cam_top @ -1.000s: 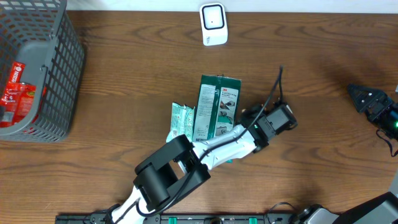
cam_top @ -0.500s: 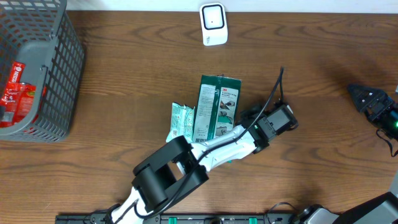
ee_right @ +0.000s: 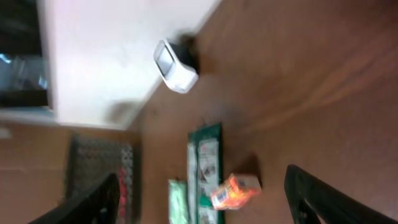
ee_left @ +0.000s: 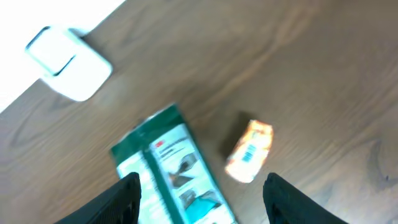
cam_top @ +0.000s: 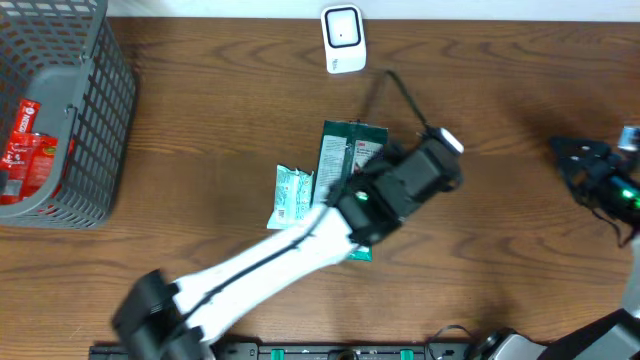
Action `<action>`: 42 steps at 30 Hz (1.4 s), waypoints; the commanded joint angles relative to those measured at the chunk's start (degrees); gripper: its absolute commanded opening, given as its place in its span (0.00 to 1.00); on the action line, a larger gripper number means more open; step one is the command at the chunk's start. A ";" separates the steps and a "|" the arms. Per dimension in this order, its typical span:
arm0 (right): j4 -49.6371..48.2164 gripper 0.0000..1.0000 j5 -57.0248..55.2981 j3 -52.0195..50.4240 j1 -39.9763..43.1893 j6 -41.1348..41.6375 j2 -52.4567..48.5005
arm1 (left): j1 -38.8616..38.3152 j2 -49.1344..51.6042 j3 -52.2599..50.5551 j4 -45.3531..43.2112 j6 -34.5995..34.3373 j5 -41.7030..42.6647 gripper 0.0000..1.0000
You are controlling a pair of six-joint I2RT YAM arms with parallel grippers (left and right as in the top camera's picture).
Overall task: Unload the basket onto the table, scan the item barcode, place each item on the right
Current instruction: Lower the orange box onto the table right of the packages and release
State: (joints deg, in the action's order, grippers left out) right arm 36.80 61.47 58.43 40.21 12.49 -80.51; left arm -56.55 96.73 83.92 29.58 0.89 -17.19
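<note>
**Left wrist view: my left jaws apart, orange packet lying free on the table**

My left gripper [ee_left: 202, 182] is open. Both dark fingers [ee_left: 127, 194] frame the bottom of the picture, with only tabletop and cargo between them, so I have hold of nothing.

The orange packet [ee_left: 250, 150] lies on the table [cam_top: 200, 120] between and beyond my fingers, touching neither. A pale label with dark stripes faces up. It is too blurred for me to call it a barcode with certainty.

The packet sits just right of the green box [ee_left: 168, 168], with a narrow strip of wood between them. The white scanner [ee_left: 65, 62] stands well beyond both, near the table's far edge.

Overhead view: my left arm lies across the green box and hides the orange packet completely. A mint-green pouch [cam_top: 292, 195] lies against the box's left side. The grey basket [cam_top: 85, 120] sits at the far left with a red packet [cam_top: 22, 150] inside.

Right wrist view: my right gripper [ee_right: 202, 175] is also spread wide and empty. It hangs well to the right of the items.
</note>
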 commanded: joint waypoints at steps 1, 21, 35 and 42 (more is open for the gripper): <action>0.72 0.80 -11.02 0.87 -9.62 -1.01 0.02 | 5.25 -6.29 0.37 5.31 -7.96 0.26 0.63; 2.32 0.99 -43.98 0.87 -44.83 9.77 0.00 | 60.72 -21.55 10.93 20.46 -8.07 21.09 0.66; 5.40 0.99 -44.52 0.68 -42.93 13.18 -0.13 | 86.99 -11.39 10.93 11.39 -9.29 16.46 0.72; 5.46 0.99 -44.52 0.68 -42.93 13.18 -0.13 | 91.76 0.50 10.93 10.97 -2.80 16.26 0.87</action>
State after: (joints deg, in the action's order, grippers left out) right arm 42.24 17.45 58.43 -2.92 25.06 -80.53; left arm 33.26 92.25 93.95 40.47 -5.56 -0.34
